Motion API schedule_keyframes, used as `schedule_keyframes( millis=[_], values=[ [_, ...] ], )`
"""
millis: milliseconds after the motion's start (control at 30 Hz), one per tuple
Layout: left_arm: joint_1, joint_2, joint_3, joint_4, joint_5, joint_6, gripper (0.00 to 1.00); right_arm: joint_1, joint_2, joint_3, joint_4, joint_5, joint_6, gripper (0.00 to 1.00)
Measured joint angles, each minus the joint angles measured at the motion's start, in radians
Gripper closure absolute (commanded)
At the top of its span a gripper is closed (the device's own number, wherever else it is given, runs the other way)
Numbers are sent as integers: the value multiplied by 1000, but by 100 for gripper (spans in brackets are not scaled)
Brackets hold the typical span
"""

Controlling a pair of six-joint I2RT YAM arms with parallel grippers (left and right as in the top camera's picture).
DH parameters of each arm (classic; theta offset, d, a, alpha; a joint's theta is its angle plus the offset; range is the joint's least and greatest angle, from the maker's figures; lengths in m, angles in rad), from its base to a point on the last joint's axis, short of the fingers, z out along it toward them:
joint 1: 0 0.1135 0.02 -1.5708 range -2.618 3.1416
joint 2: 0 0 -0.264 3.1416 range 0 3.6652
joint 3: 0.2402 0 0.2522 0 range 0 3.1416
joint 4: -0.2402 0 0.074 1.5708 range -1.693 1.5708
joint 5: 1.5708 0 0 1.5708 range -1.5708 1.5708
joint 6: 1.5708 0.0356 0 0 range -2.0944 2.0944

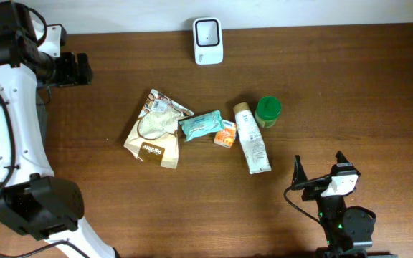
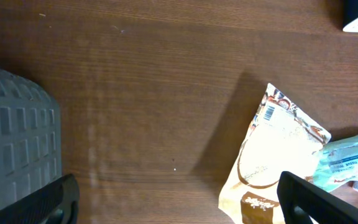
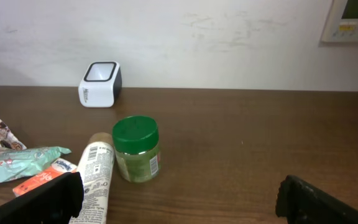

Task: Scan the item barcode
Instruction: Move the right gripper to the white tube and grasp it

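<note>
At twelve o'clock your scanner [image 1: 208, 41] faces the items [image 1: 201, 125], probably for easy presenting; left gripper [image 1: 83, 69] and right gripper [image 1: 320, 170] gape empty.

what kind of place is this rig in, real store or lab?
Probably a lab mock checkout, not a store: a white barcode scanner on a plain wooden table, loose packaged items like the green-lidded jar, and a bare wall with a control panel.

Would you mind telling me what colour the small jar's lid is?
Green; the jar's lid shows best in the right wrist view.
</note>
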Motion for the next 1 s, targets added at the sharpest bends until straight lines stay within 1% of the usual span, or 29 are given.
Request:
schedule_keyframes(
  millis=[233, 367, 433, 567, 633, 733, 800, 833, 900, 1000],
  values=[
    [2, 0, 0, 0, 2, 0, 1, 0, 0, 0, 43, -114, 42, 2],
    [2, 0, 0, 0, 2, 0, 1, 0, 47, 80, -49, -161, 65, 2],
    [4, 0, 0, 0, 2, 0, 1, 0, 114, 189, -116, -174, 72, 2],
    [5, 0, 0, 0, 5, 0, 1, 0, 297, 462, -286, -227, 65, 2],
    [5, 0, 0, 0, 5, 0, 1, 0, 462, 645, -440, -255, 50, 2],
    [5, 0, 0, 0, 5, 0, 1, 0, 657, 857, -653, -276, 37, 2],
    [5, 0, 0, 0, 6, 0, 1, 0, 782, 980, -776, -301, 2, 2],
    [5, 0, 0, 0, 5, 0, 1, 0, 862, 1057, -859, -333, -39, 2],
    [5, 0, 0, 1, 5, 0, 1, 0, 974, 1142, -933, -377, -90, 2],
    [5, 0, 0, 0, 5, 0, 1, 0, 1107, 1198, -963, -415, -116, 2]
  ],
)
